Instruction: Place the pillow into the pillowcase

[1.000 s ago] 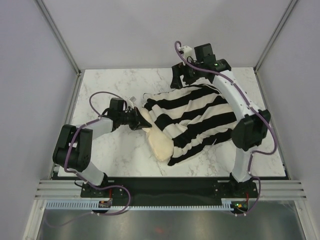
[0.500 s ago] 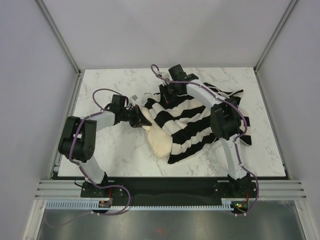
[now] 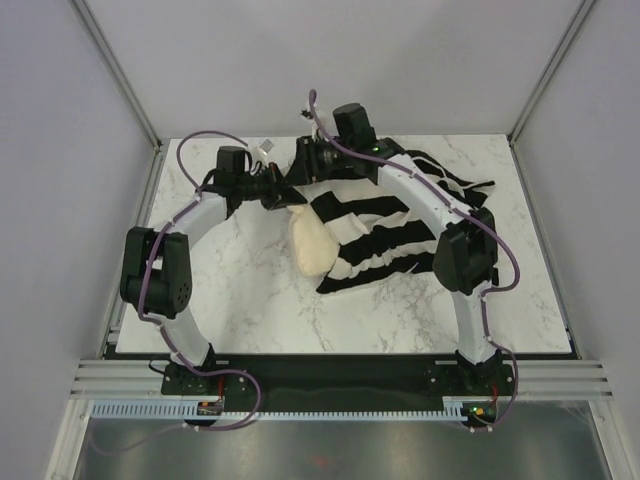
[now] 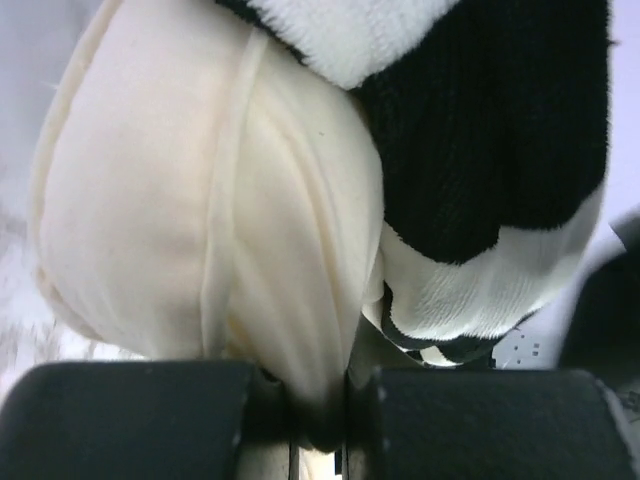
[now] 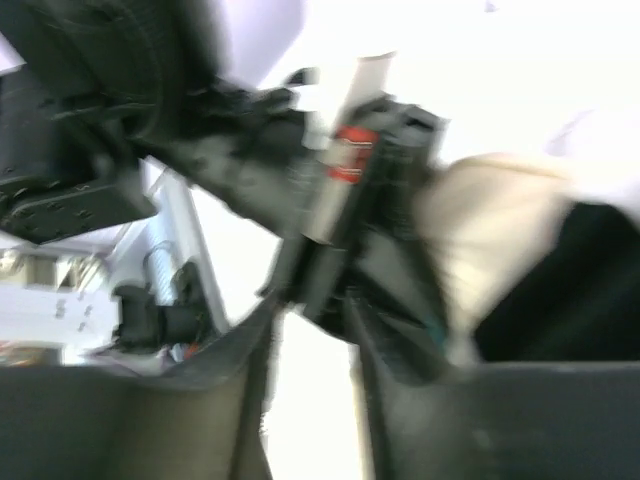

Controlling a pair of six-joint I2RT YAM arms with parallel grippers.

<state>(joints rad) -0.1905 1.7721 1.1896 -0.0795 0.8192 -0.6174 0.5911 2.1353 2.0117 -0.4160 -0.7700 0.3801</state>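
The cream pillow [image 3: 310, 248] lies half inside the black-and-white striped pillowcase [image 3: 385, 220], with its left end sticking out. My left gripper [image 3: 283, 192] is shut on the pillow's far left edge. In the left wrist view a fold of the pillow [image 4: 200, 220] is pinched between the jaws of the left gripper [image 4: 318, 395], with the pillowcase [image 4: 500, 120] just right of it. My right gripper [image 3: 303, 172] is right beside the left one, at the pillowcase's opening edge. The right wrist view is blurred. It shows the right gripper [image 5: 310, 330], the pillow [image 5: 500, 220] and the left gripper [image 5: 350, 200] close ahead.
The marble table [image 3: 230, 300] is boxed in by grey walls with metal corner posts [image 3: 115, 75]. A small white tag [image 3: 266, 147] sits on the left arm, near its gripper. The pillowcase's far corner [image 3: 455, 180] spreads towards the back right.
The left gripper moved towards the back of the table. The right gripper swept left until it met the left one. The pillow and pillowcase were dragged back with the left gripper, and the pillowcase bunched up.
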